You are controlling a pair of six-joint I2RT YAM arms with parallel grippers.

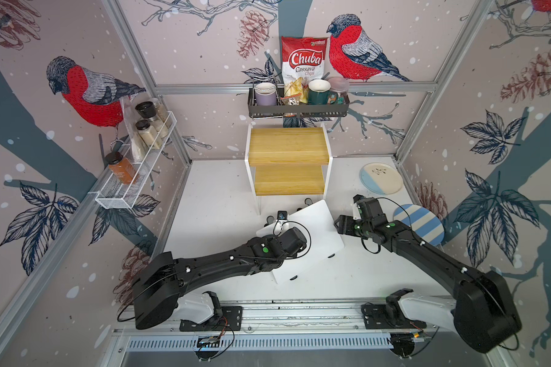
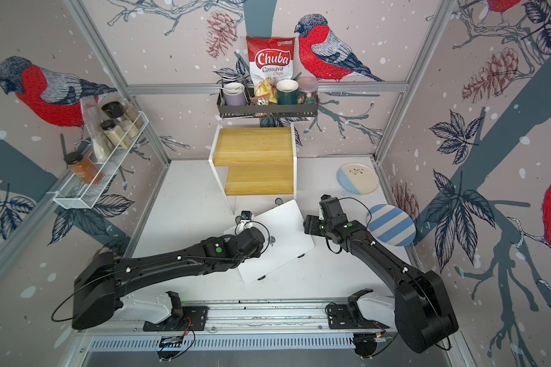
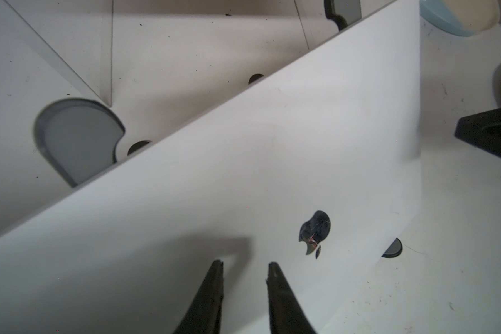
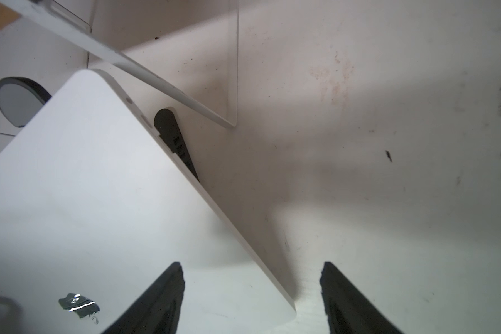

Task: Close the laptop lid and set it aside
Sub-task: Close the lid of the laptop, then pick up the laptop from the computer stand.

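While the smooth, matte laptop lid (image 1: pixel 318 232) lies closed, left gripper (image 3: pixel 245 269) gapes narrowly, right gripper (image 4: pixel 252 264) widely.

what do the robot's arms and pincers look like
The left arm and right arm are chunky matt black with white bases, small green dots near the wrists and thin black cables looping alongside. The left pincer and right pincer have slim, tapering black fingers.

free: table (image 1: pixel 220 197) L of laptop (image 1: pixel 317 235) | obstr: riser (image 1: pixel 288 159) behind, striped plate (image 1: pixel 419 227) R
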